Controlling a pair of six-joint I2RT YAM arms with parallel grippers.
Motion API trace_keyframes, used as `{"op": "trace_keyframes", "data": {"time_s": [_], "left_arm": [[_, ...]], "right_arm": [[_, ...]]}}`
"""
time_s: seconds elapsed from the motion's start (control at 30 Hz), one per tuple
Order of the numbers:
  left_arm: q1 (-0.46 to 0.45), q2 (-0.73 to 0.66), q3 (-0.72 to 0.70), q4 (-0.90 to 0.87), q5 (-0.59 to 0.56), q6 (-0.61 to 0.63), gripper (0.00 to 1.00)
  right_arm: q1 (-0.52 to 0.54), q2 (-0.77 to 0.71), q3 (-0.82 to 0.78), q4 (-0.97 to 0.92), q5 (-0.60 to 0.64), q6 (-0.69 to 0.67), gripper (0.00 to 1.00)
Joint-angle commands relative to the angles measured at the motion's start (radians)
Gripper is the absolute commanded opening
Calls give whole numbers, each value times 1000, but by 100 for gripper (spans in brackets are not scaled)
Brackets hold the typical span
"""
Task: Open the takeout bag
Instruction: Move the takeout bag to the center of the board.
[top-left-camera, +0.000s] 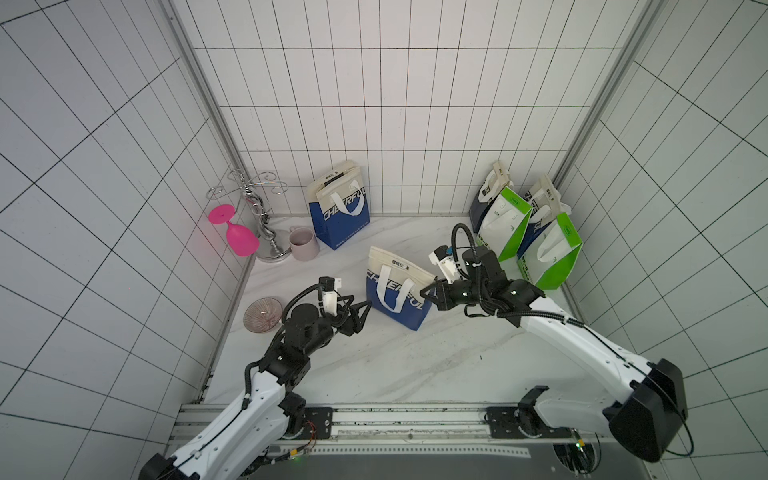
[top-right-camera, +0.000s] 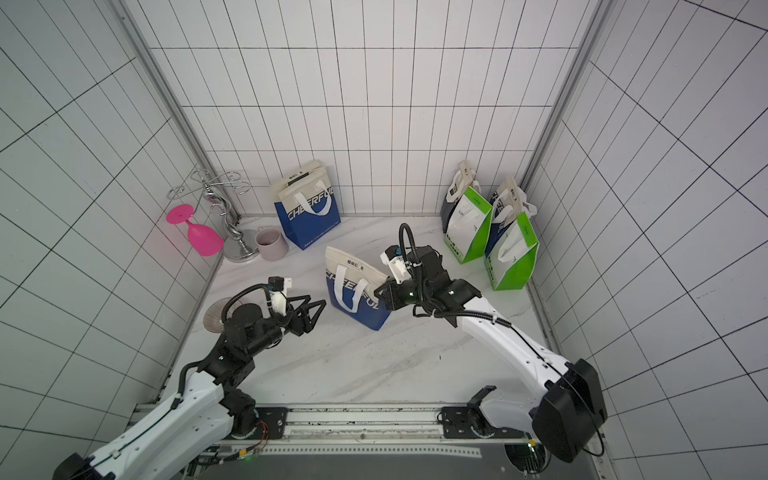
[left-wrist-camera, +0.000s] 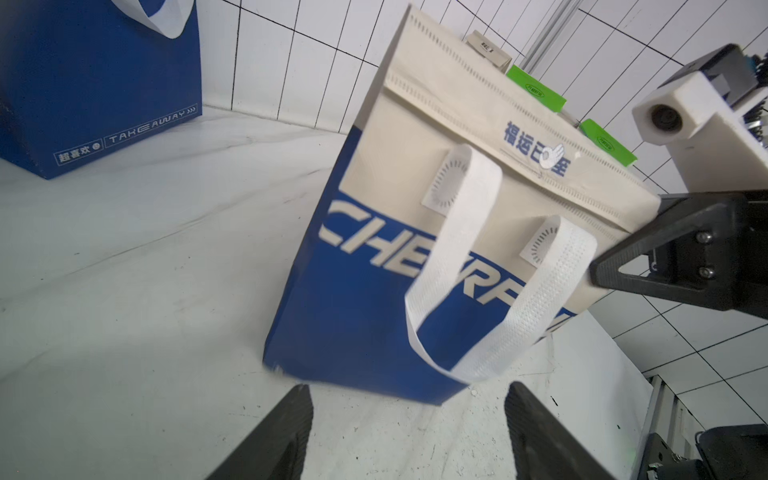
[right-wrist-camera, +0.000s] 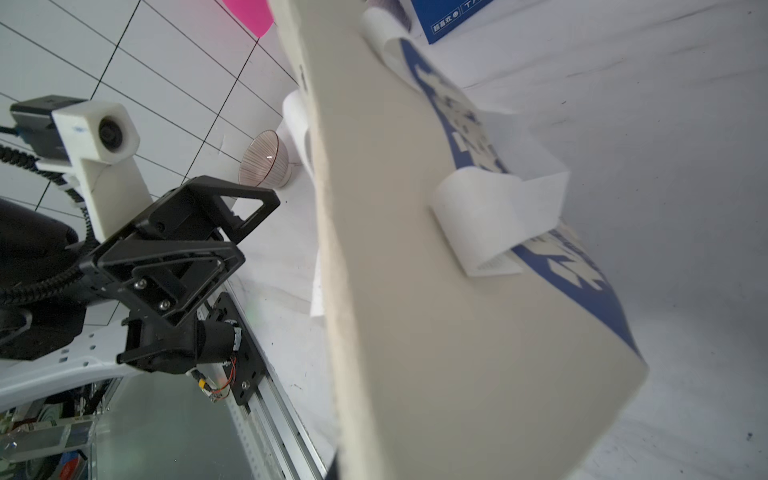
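As the right gripper (top-left-camera: 424, 292) clamps a corner of the central CHEERFUL takeout bag (top-left-camera: 415, 318), the left gripper (top-left-camera: 362, 301), jaws apart, should probably grab its flap.

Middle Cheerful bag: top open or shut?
Shut. The takeout bag's cream top flap lies folded flat in the left wrist view; no opening shows. The right gripper pinches its top corner.

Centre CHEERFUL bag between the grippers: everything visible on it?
The takeout bag looks like non-woven fabric: blue below, cream above, white CHEERFUL lettering, white loop handles hanging down. Its cream top flap is folded shut. It stands tilted on the marble-look table. The right gripper is shut on its upper edge; the open left gripper sits just short of it.
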Motion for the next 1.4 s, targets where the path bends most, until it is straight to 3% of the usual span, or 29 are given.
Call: {"op": "trace_keyframes", "data": {"time_s": [0.0,0.23,0.5,0.67,0.77,0.97,1.17,1.37], "left_arm": [[-24,-57,-39,47,-11,-6,78],[-70,-147,-102,46,48,-1,78],[-76,-29,-101,186,-33,69,78],[-76,133,-53,277,-44,140,82],[-74,196,7,230,-39,185,82],[-73,209,9,272,-86,212,84],[-73,287,6,391,39,238,84],[-74,395,11,544,123,277,83]], "right_arm": [[11,-97,-102,-61,20,-41,0],[10,-114,-105,-116,67,-93,0],[3,-129,-75,-189,133,-171,0],[-11,-139,-95,-193,135,-179,7],[-18,-159,-107,-191,155,-176,14],[-54,-160,-101,-186,224,-139,24],[-105,-147,-101,-116,260,-113,26],[-118,-141,-104,-83,206,-110,26]]}}
